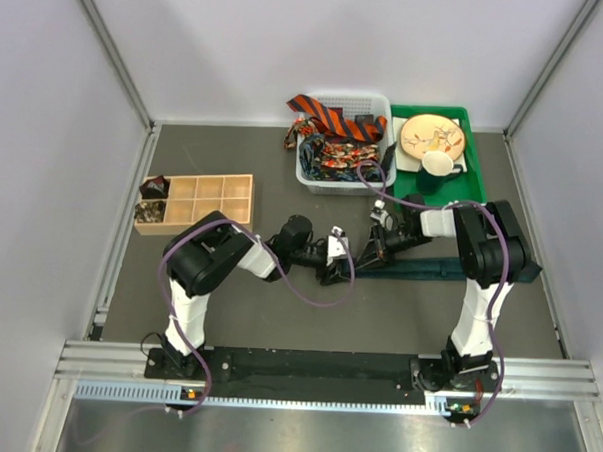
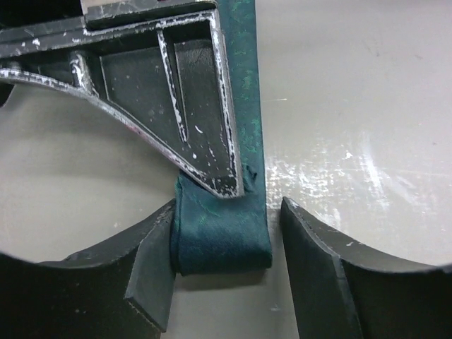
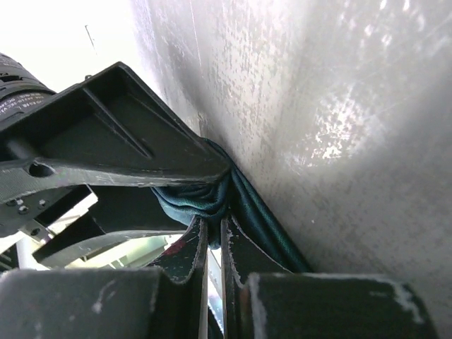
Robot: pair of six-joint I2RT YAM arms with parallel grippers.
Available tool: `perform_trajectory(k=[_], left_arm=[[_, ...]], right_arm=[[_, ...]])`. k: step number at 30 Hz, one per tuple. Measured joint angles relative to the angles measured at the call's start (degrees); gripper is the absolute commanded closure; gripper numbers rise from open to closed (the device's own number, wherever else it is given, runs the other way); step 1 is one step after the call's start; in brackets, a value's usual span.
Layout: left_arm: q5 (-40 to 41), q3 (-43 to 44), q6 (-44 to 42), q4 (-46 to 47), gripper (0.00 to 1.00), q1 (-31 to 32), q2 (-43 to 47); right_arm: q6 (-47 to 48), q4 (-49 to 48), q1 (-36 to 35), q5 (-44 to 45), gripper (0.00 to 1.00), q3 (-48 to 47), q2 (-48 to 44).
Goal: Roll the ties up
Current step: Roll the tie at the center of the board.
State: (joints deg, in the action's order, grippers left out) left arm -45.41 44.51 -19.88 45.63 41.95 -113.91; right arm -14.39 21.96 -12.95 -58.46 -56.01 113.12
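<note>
The right gripper (image 3: 212, 224) pinches the dark teal fabric necktie (image 2: 220, 241). The left gripper (image 2: 227, 227) stands spread around its folded end.

- Readable text, brands, numbers, signs: none in any of the three views.
- Black round housing (image 3: 20, 85), left edge of right wrist view: fine white print on its rim, too small and blurred to read.
- Black ribbed bracket (image 2: 162, 78), left wrist view: white marks are scuffs and scratches, no characters.
</note>
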Motion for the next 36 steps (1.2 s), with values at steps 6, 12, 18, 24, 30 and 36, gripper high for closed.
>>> perform_trajectory(k=[6,12,18,24,30,36], left_arm=[[1.9,3.8,-3.9,-7.3,0.40,0.9,0.0],[3.5,6.5,-6.3,-13.6,0.66,1.9,0.3],[5.0,8.4,-9.2,-19.7,0.54,2.4,1.4],[6.3,8.1,-10.4,-25.1,0.37,2.4,3.8],[3.7,3.3,-9.0,-21.9,0.36,-0.1,5.8],[2.1,1.7,-7.0,-16.8,0.34,-0.9,5.2]], right_arm=[[0.1,-0.1,0.0,-0.1,1.00,0.0,0.0],[0.0,-0.3,0.0,-0.2,1.00,0.2,0.0],[-0.4,-1.3,0.1,-0.1,1.00,1.2,-0.7],[-2.0,-3.0,0.2,0.3,1.00,2.9,-1.4],[-2.2,-2.9,0.3,0.4,1.00,2.9,-1.4],[-2.2,-2.7,0.3,0.4,1.00,2.7,-1.2]])
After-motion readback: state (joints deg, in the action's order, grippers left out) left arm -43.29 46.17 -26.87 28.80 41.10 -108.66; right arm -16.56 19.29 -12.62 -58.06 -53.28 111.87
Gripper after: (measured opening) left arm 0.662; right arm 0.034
